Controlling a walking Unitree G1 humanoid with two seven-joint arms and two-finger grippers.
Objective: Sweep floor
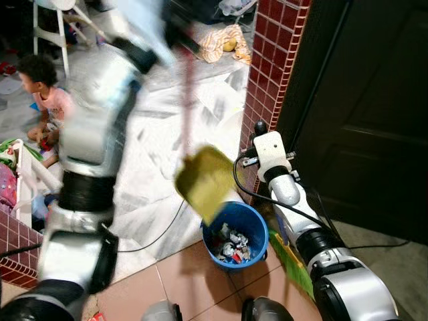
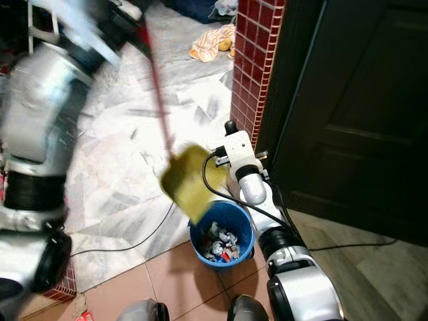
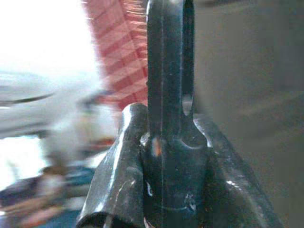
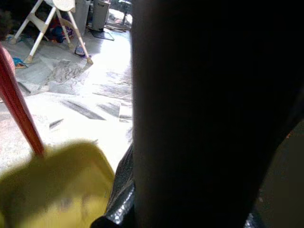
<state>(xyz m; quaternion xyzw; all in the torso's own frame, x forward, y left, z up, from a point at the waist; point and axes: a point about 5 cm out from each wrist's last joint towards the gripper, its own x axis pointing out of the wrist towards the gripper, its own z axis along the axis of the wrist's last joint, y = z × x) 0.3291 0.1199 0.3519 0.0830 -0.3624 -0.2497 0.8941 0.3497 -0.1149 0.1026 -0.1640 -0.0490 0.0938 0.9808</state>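
One yellow dustpan (image 1: 206, 182) on a red handle (image 1: 187, 100) hangs tilted over one blue bucket (image 1: 235, 235) of rubbish; left gripper (image 1: 175, 30) blurred, right gripper (image 1: 259, 128) dark, jaws' state unclear

A: Left wrist view. What's close in?

B: The left gripper (image 3: 169, 71), its black fingers (image 3: 161, 66) around one dark upright bar. A narrow dark slot runs along it.

A: Anything held?

B: The dustpan, by the black end of its handle. At the bar's base, the glossy black fingers flare out to either side.

A: Beyond the tips?

B: Blurred. A red tiled pillar (image 3: 124, 52) on one side of the fingers, a dark grey-brown surface (image 3: 247, 95) on the other. Nearer the base, smeared blue and pale shapes, too blurred to tell.
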